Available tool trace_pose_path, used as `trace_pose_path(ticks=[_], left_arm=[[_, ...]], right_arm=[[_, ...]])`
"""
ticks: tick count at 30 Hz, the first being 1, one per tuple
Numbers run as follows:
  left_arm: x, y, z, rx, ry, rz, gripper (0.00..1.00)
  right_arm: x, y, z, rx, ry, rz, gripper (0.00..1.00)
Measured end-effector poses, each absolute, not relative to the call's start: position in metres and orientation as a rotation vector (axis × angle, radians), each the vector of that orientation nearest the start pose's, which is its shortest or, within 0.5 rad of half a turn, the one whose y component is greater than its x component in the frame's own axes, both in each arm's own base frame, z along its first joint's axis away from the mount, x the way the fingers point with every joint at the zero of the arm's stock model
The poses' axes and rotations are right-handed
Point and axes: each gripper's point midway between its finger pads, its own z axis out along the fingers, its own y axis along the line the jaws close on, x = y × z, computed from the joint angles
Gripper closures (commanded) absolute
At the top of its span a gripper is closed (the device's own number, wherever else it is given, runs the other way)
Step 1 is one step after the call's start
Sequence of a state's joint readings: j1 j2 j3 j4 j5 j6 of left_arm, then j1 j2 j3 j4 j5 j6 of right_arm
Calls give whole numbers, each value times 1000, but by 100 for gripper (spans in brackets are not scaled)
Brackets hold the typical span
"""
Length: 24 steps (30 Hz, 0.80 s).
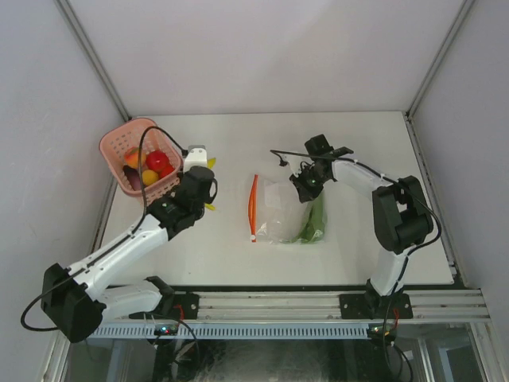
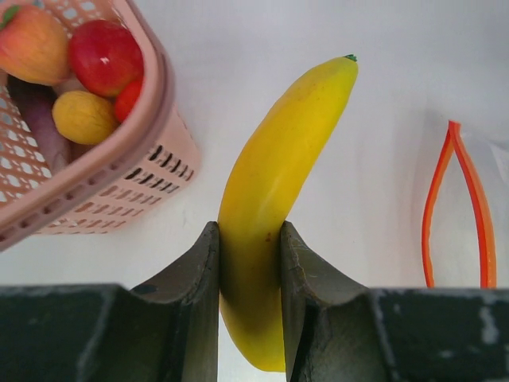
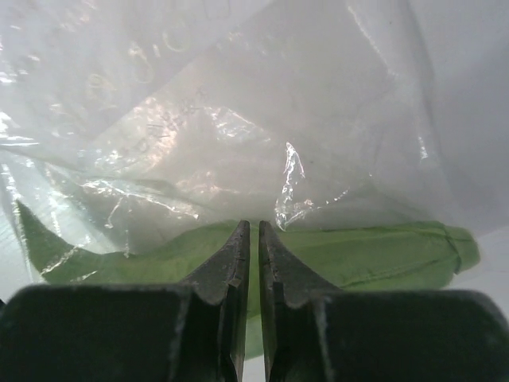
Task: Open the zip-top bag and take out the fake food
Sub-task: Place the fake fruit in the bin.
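Carrying a yellow banana (image 2: 294, 119), clamped it around its lower half in the left end effector (image 2: 249, 231), with fingers narrowed onto the fruit's width. Hovered just at 4 o'clock of the pink basket (image 2: 119, 175), already loaded with red, orange and yellow pieces of fake food (image 2: 103, 56). Looked like a drop-off into that basket.

Needed to travel toward 10 o'clock far enough to bring the whole banana over the rim, not merely its tip, to avoid catching the long curve on the wall and spilling it onto the counter (image 1: 238, 135). Seemed wise to lower close above the pile before parting the fingers, to prevent bouncing or rolling. Called for a level wrist at release, given the grip well below the banana's middle and the likely swing of the free end.

Left the zip-top bag (image 1: 278, 207) at the middle of the counter, with its red-orange zipper strip (image 1: 254, 207) along the 9 o'clock edge, parted into a narrow loop in the left wrist view. Showed one green leafy piece (image 3: 382, 255) inside, along the 3 o'clock side. Found the right end effector (image 3: 250, 227) at the bag's 1 o'clock corner, pinched almost fully together, apparently on nothing, though hard to confirm through the glare. Made sense to hold that end effector steady during the drop, leaving the bag with its mouth toward 9 o'clock for the next reach.
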State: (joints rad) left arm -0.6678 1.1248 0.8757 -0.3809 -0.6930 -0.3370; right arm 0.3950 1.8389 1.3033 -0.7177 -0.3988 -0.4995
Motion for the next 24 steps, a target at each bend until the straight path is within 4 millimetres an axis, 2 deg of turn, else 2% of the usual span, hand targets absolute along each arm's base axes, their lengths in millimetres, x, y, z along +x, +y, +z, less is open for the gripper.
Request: trace_pose_path(ticks=[8,17,24], left_arm=[[309,-86,218,-116,2010,76,100],[315,-66,244,-189,1998,-37,100],[321,-40,258,-270,1995,-119,100]], right_arm=[[327,195,88,-1255,2339,558,92],[327,195,92,-1245,2327,575,92],[327,195,92,-1245,2327,580,92]])
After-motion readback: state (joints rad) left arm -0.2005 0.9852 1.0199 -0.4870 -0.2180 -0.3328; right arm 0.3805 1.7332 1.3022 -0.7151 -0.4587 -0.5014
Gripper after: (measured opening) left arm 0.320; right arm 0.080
